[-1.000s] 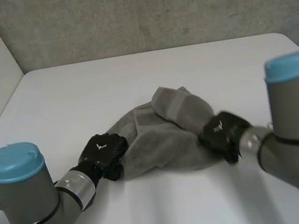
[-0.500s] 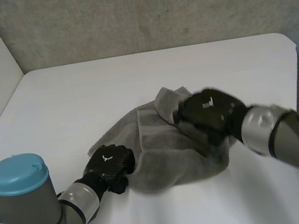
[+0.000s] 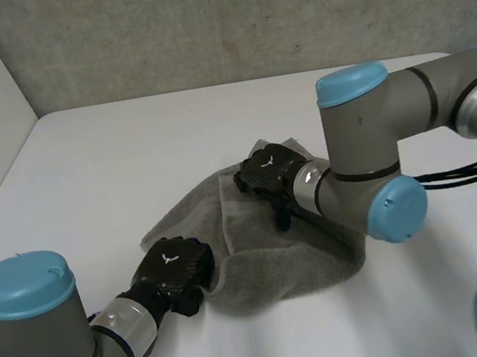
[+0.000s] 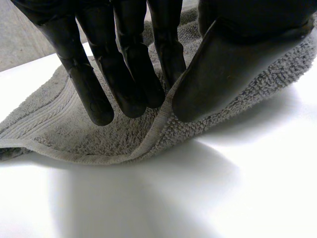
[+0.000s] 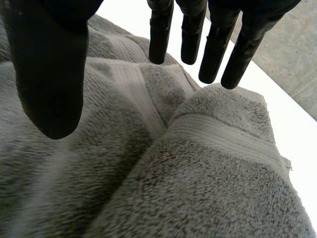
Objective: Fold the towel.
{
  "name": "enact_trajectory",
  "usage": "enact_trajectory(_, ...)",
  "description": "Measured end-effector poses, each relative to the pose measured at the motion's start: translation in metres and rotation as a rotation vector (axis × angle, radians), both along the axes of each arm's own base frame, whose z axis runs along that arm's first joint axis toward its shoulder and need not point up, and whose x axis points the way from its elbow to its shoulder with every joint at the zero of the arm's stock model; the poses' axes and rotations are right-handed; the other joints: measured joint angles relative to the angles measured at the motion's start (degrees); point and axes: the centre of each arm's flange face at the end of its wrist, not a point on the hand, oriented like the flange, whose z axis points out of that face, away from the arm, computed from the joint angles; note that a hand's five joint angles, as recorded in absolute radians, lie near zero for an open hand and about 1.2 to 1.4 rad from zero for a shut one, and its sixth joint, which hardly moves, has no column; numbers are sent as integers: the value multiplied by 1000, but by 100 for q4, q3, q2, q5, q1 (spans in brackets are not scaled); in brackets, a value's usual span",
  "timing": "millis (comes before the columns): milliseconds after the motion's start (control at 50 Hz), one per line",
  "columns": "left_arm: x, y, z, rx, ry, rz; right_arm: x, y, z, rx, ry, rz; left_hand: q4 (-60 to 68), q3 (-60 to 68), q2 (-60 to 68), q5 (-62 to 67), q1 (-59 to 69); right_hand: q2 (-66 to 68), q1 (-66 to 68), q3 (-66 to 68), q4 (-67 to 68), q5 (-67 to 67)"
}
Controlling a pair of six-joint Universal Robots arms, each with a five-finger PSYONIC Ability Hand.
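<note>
Crumpled towel [image 3: 270, 268] runs left-to-right; left hand [image 3: 178, 265] pinches its near edge.

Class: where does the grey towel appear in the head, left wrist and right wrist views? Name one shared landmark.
Head view: towel crumpled, left hand at its near edge, right hand above its far part.
Left wrist view: towel under the left hand, edge pinched against the thumb.
Right wrist view: towel beneath the open right hand.
Shared landmark: the white table around it.
</note>
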Motion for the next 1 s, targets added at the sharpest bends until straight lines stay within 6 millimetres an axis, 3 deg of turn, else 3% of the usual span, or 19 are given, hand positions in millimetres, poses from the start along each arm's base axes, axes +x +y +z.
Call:
enact_trajectory(180, 1, 2, 2, -5, 3, 2, 3, -21, -20, -89, 81, -61, 0, 0, 0, 0, 0, 101, 110, 116, 132, 202)
enact_trajectory(220, 2, 2, 2, -5, 3, 2, 2, -23, -21, -107, 105, -67, 0, 0, 0, 0, 0, 1305, 1305, 1323, 1355, 1287)
enact_trajectory(300, 2, 2, 2, -5, 2, 2, -7, -30, -24, -141, 167, -86, 0, 0, 0, 0, 0, 4925, 4834, 4759, 4906, 4765)
enact_trajectory(340, 2, 2, 2, -5, 2, 2, -13, -34, -24, -145, 190, -100, 0, 0, 0, 0, 0, 5270, 5188, 5149, 5402, 5199)
enact_trajectory(420, 2, 2, 2, -4, 2, 2, -35, -43, -19, -138, 240, -159, 0, 0, 0, 0, 0, 5270, 5188, 5166, 5454, 5213)
enact_trajectory(560, 2, 3, 2, -3, 2, 2, -97, -47, -1, -72, 319, -292, -1, 0, 0, 0, 0, 5270, 5188, 5203, 5456, 5214)
enact_trajectory(680, 2, 3, 2, -2, 1, 2, -154, -25, 4, 25, 368, -340, 0, 0, 0, 1, 0, 5270, 5188, 5248, 5458, 5215)
enact_trajectory(740, 1, 4, 2, -2, 1, -1, -172, -9, 3, 72, 355, -331, -2, 0, 0, 2, 4, 5271, 5189, 5293, 5463, 5244)
enact_trajectory(780, 1, 4, 2, -2, 1, -3, -179, 1, 1, 100, 337, -320, -4, 0, -3, 1, 4, 4879, 4921, 4976, 5052, 4933)
enact_trajectory(820, 0, 5, 2, -3, 1, -6, -185, 12, 0, 126, 315, -307, -7, 0, -5, 1, 4, 3543, 3645, 3641, 3805, 3690)
enact_trajectory(860, 0, 6, 2, -3, 2, -9, -190, 25, -2, 157, 284, -291, -8, 0, -10, 1, 4, 1475, 1362, 1329, 1475, 1353)
enact_trajectory(900, -1, 6, 2, -3, 1, -11, -191, 35, -2, 174, 251, -278, -11, 0, -12, 1, 4, 233, 154, -238, -233, -414)
enact_trajectory(1000, -1, 6, 2, -3, 3, -12, -191, 45, 6, 160, 168, -276, -457, -367, -444, -314, -219, -417, -483, -564, -548, -788)
